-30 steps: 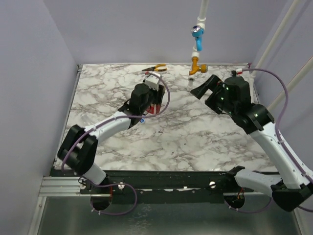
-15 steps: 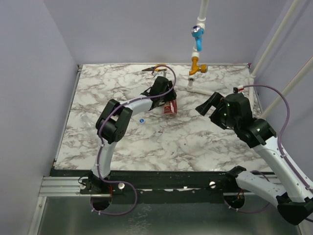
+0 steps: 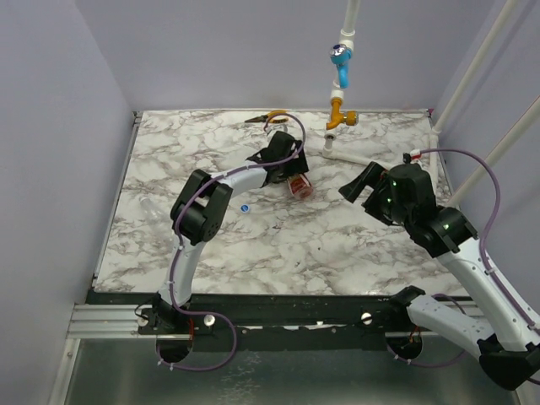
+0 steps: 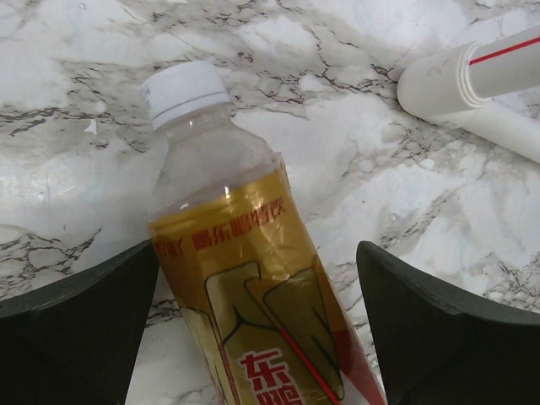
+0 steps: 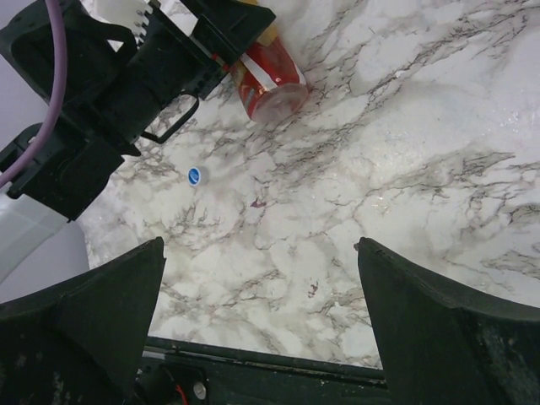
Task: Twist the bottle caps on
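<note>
Veined marble table (image 3: 337, 245): left gripper (image 3: 288, 169) is now found spread wide w/ nothing gripped; right gripper (image 3: 361, 184) is kept wide, empty. The clear plastic bottle (image 4: 245, 278), gripped before, is laid on its side betw. the left jaws, ribbed white cap (image 4: 184, 91) fitted. Round blue cap (image 3: 245, 207) is left loose nearby

Counted on the one marble table (image 3: 337, 245): one clear bottle (image 4: 245, 287) with a red-and-gold label, and two caps. These are one white cap (image 4: 184, 91) on the bottle's neck and one blue cap (image 3: 245, 207) lying loose. There is also one pair of orange-handled pliers (image 3: 268, 118) and one light-blue valve handle (image 3: 339, 57). Two robot arms are in shot, the left arm (image 3: 202, 202) and the right arm (image 3: 443, 232).
</note>
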{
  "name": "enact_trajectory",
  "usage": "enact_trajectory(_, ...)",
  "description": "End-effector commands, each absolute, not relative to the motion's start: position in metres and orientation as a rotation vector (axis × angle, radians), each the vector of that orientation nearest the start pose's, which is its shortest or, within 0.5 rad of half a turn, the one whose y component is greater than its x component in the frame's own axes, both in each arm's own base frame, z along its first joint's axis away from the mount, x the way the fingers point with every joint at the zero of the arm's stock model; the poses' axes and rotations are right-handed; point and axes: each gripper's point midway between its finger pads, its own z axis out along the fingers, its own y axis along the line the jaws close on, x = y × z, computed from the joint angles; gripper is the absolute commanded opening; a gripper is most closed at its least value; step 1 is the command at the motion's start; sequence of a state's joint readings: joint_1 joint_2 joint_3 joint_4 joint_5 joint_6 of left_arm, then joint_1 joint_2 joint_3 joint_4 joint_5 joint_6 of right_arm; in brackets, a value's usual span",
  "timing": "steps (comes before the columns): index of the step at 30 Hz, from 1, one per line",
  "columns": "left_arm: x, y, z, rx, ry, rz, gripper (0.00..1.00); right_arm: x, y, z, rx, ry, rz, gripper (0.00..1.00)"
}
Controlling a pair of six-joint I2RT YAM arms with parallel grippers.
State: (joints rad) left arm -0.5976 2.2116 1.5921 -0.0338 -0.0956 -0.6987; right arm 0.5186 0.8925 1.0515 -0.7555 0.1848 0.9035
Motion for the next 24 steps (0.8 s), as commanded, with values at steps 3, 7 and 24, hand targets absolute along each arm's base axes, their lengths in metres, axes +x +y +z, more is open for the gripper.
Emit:
enact_trajectory(3, 0.483, -0.325, 0.133, -0.059, 2.192, -0.514, 0.99, 0.247, 0.13, 0.243, 0.491, 2.176, 0.51, 1.0)
enact_trajectory(7, 0.467, -0.288, 0.177, -0.095, 2.147, -0.409, 0.99, 0.252, 0.13, 0.242, 0.437, 2.188, 0.474, 1.0)
enact_trajectory(24, 0.309, 0.088, 0.147, -1.044, 2.185, 0.26, 0.99, 0.268, 0.214, 0.186, 0.086, 2.37, 0.477, 0.96)
